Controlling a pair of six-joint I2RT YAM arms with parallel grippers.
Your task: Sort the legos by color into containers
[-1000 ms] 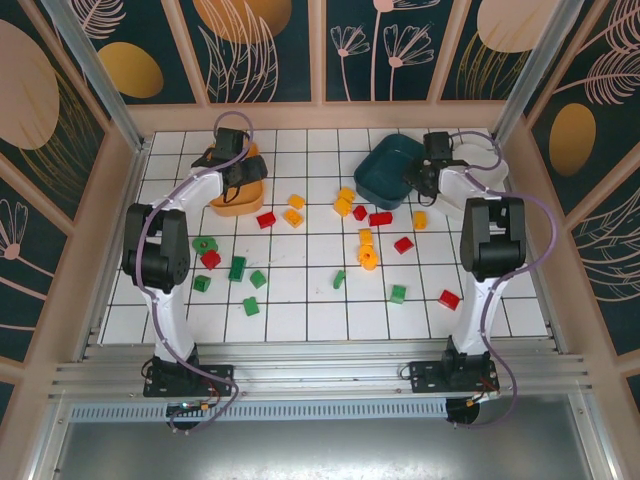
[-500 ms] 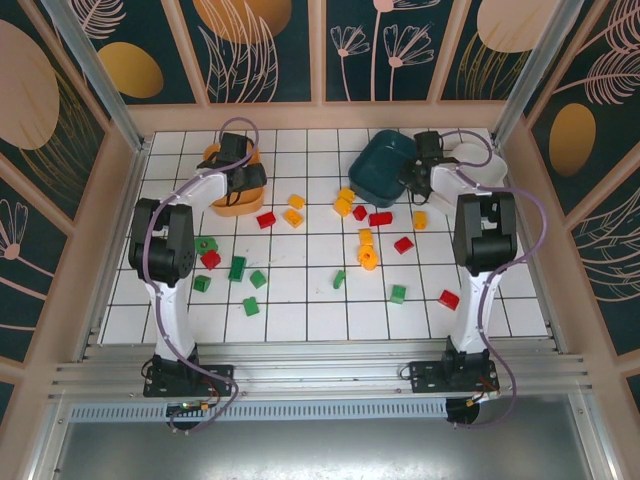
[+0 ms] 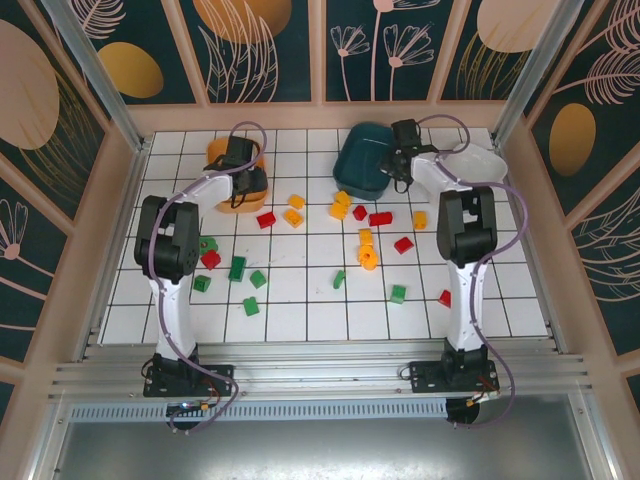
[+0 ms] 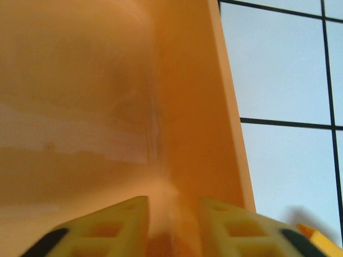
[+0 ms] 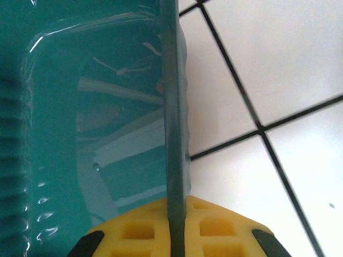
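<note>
Has only the right tool pressed shut within the last second: left tool [image 4: 172, 227] still closing on the side wall of the shallow orange plastic tray [image 4: 182, 107], right tool [image 5: 176, 219] pinching the rim of the dark teal plastic tray [image 5: 172, 96]. Drags that teal tray leftward, away from the white plastic tray [image 3: 478, 165]. Points to containers being positioned (no sorting yet). Leaves the small red, green and yellow-orange plastic legos [image 3: 368, 258] scattered over the white tiled table [image 3: 300, 300] — none visibly in a tray.
</note>
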